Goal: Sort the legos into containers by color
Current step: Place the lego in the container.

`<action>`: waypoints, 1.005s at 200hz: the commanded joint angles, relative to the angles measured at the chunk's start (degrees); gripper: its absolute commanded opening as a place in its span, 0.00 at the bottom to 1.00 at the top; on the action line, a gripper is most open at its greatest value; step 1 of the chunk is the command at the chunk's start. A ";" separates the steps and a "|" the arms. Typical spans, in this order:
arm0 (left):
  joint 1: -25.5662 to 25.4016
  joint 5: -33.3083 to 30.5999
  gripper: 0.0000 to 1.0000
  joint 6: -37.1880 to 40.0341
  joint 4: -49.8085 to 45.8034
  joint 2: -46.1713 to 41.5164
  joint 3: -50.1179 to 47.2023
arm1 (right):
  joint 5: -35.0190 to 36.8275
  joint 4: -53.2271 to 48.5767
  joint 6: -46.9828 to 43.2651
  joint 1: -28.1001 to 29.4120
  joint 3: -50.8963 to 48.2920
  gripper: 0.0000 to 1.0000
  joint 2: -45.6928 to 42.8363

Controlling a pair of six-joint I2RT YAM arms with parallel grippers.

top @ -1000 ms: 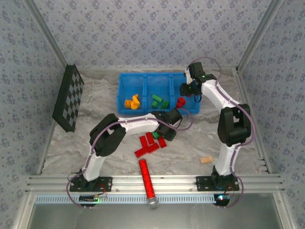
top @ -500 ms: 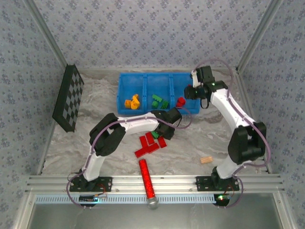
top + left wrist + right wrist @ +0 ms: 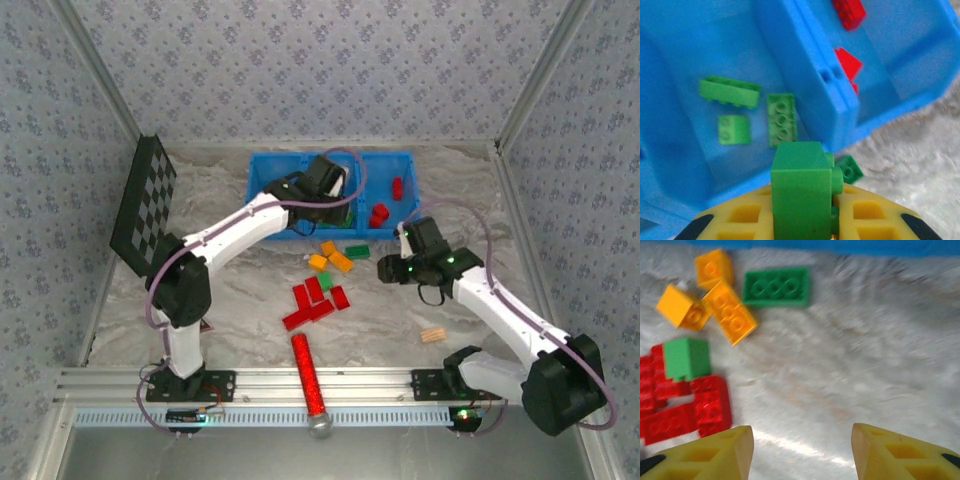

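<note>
The green brick (image 3: 801,185) is clamped in the left claw (image 3: 802,215), whose yellow fingers (image 3: 747,215) press its two sides, and it hangs over the near wall of the blue bin (image 3: 825,95). The middle compartment (image 3: 695,165), where three green legos (image 3: 782,119) already lie, opens just ahead of it. The release therefore looks to need only a short reach forward past that wall. The red compartment (image 3: 900,50) sits immediately to the right across the divider, so drifting that way would misplace the brick. From above, the left arm stretches diagonally across the surface (image 3: 450,210) to that bin (image 3: 262,190), putting its claw (image 3: 325,197) well apart from the unsorted bricks. Those lie closer to the right claw (image 3: 384,268), which hovers low with its jaws moderately apart and nothing between them. In the right wrist view its fingertips (image 3: 720,447) frame bare surface. The loose pieces all lie ahead and to the left: a flat green plate (image 3: 776,287) beside the bin's near wall, its long axis running across the view, then three orange bricks (image 3: 730,312) touching each other. A small green cube (image 3: 686,357) rests against the red cluster (image 3: 690,412) nearer the claw. The right arm is my pick for the next grasp, and the plate would want the jaws turned to span its short side. The red cylinder (image 3: 308,372), tan block (image 3: 432,335) and checkered board (image 3: 143,205) stand away from both claws.
</note>
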 commanded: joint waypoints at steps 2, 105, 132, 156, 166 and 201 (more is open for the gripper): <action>1.85 -0.65 0.13 0.14 -1.34 5.81 5.45 | 1.07 2.64 4.56 5.65 -1.29 0.58 -0.37; 4.16 -0.79 0.16 0.71 -14.95 27.11 29.38 | 0.63 13.97 6.14 15.39 -0.89 0.66 14.31; 4.43 -1.10 0.23 0.02 -14.95 27.03 27.96 | 1.34 14.11 5.17 16.73 1.11 0.66 18.60; 4.51 -0.79 0.31 0.23 -14.93 26.67 27.68 | 1.33 14.79 5.39 16.93 2.06 0.65 21.00; 4.51 -0.70 0.35 0.36 -14.95 26.44 27.60 | 1.21 14.92 5.35 16.94 2.45 0.65 21.80; 4.53 -0.37 0.50 0.55 -14.95 25.03 26.71 | 0.58 15.46 4.78 17.07 3.90 0.65 25.40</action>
